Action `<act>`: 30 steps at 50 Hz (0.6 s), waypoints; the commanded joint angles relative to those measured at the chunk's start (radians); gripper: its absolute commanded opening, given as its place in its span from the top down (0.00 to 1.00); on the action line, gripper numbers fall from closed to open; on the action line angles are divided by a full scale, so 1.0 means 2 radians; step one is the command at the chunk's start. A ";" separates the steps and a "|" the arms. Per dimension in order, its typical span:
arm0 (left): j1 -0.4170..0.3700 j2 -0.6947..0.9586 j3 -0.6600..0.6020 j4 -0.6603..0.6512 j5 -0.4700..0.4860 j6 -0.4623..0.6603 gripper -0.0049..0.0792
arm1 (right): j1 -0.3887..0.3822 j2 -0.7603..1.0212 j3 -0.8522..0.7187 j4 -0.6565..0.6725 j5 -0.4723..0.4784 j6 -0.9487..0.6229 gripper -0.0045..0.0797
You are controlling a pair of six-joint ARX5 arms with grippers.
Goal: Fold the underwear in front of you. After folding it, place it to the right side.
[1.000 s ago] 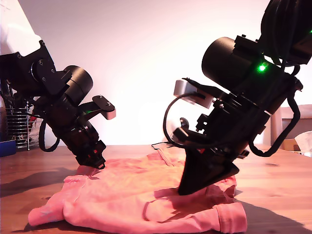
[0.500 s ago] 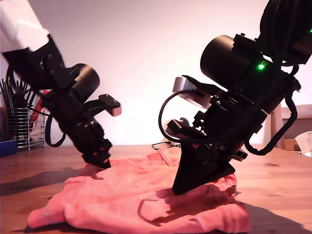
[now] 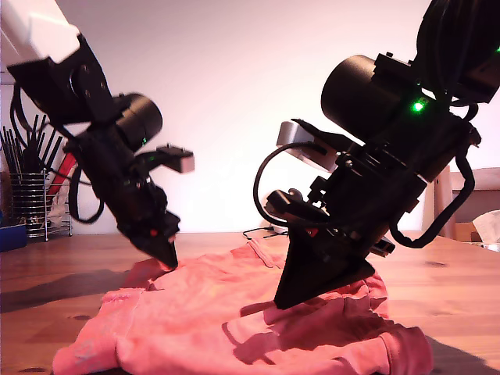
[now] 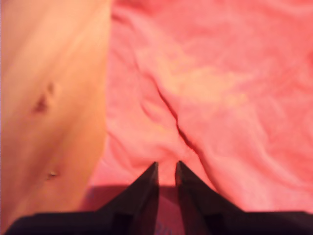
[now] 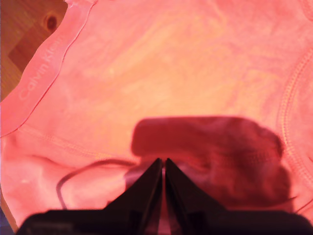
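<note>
Still low, both hands are at the underwear folds.

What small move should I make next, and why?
Probably raise both grippers slightly to test the grip. The fingers of my first gripper sit nearly closed at the edge of the underwear, beside the bare table. My second gripper is closed mid-cloth. Whether either truly pinches fabric is unclear.
</note>
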 commanded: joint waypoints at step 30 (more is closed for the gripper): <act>0.025 -0.022 0.069 -0.138 0.046 -0.077 0.97 | -0.002 0.002 0.017 0.005 -0.016 0.013 0.95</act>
